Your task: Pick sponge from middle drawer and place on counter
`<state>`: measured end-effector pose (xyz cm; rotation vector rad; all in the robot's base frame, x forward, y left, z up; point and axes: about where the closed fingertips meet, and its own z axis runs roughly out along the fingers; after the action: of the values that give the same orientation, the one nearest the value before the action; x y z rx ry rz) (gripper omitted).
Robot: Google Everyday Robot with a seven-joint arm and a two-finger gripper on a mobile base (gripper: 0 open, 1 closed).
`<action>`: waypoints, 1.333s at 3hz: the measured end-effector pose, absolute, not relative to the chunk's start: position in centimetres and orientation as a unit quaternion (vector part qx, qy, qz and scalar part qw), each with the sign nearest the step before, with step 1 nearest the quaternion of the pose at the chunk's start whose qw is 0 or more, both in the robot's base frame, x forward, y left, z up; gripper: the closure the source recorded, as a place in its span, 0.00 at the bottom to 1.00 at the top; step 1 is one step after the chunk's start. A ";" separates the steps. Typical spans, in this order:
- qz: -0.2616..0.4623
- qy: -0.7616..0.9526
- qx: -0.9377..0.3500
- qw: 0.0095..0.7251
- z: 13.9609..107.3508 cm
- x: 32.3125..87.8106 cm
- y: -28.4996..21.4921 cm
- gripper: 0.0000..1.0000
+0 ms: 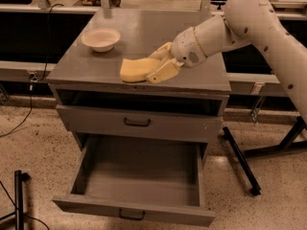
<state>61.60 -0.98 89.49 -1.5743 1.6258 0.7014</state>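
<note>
Pinching the sponge (135,69) between its two fingers, the gripper (155,65) hangs low over the counter (144,30), close to the near edge and a touch right of centre. The sponge pokes out to the left; whether it touches the top is unclear. A cream bowl (100,39) sits far left. Below, the middle drawer (144,172) stands pulled out under a shut drawer front (139,123).

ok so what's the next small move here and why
Probably open the gripper and let go. It holds the sponge low over the counter, just inside the front edge, and the drawer below is already empty.
</note>
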 end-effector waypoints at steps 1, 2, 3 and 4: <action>0.244 0.664 -0.581 0.403 88.6 66.2 -3.7 1.00; 0.216 0.698 -0.537 0.423 86.6 70.0 -6.6 0.85; 0.201 0.729 -0.498 0.425 84.7 72.4 -8.8 0.61; 0.203 0.729 -0.498 0.423 84.5 72.4 -8.6 0.38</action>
<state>72.41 -8.58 84.53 -1.2462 1.8248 0.5078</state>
